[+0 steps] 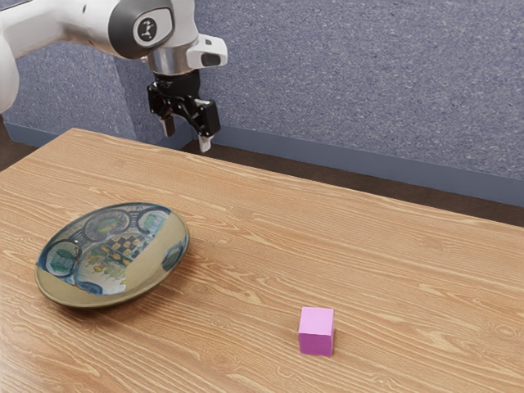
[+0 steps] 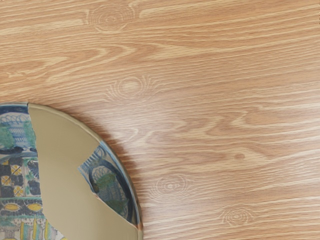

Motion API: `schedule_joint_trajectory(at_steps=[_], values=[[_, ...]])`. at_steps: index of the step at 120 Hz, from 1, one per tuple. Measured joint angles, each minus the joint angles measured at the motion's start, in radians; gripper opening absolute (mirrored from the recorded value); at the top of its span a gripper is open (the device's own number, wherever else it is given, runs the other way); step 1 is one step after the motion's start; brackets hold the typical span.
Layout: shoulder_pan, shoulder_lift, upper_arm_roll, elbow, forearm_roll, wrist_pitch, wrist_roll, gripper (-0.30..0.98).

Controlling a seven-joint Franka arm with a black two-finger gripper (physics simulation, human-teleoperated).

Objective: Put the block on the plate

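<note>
- We are holding our gripper point(image 1: 187, 135) raised above the wooden table point(image 1: 246, 217), near its far edge in the exterior view, with its two fingers point(image 1: 205, 143) standing spread and pinching nothing between them.
- Our white arm point(image 1: 57, 20) is reaching in from the exterior view's upper left, and the black gripper is pointing down toward the wood.
- The block point(image 1: 316, 331), a small pink cube, is sitting directly on the tabletop, toward the camera's side of the exterior view and well apart from our gripper. Its top face is showing a lighter pink, its front a deeper magenta.
- The plate point(image 1: 115, 254) is resting on the same table at the exterior view's left — a wide, round piece carrying blue, green and yellow decoration, a checkered patch and a plain tan section. Nothing is lying on it.
- The block and the plate are standing well apart, with bare wood grain running between them. In the exterior view, the block is sitting to the right of the plate and closer to the camera.
- From the wrist view, we are looking down on the tabletop and on part of the plate, whose curved rim is framing the tan section and a blue-and-green medallion.
- Behind the table, a speckled blue-gray wall point(image 1: 327, 74) is rising above a blue baseboard point(image 1: 327, 155) — a strip of dark floor point(image 1: 352, 182) is running along its foot.
</note>
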State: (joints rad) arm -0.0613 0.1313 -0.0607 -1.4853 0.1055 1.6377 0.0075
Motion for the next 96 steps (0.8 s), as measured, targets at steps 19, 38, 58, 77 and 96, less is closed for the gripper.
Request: schedule_joint_trajectory(at_steps=[19,38,58,77,96], values=[[-0.014,0.032,0.000,0.000,0.001,0.010,-0.003,0.69],[-0.111,0.266,0.026,0.192,-0.001,0.037,-0.053,0.69],[-0.166,0.459,0.028,0.280,-0.095,0.135,-0.165,0.69],[-0.237,0.490,0.028,0.192,-0.155,0.250,-0.347,0.69],[-0.289,0.475,0.028,0.027,-0.186,0.342,-0.506,0.69]])
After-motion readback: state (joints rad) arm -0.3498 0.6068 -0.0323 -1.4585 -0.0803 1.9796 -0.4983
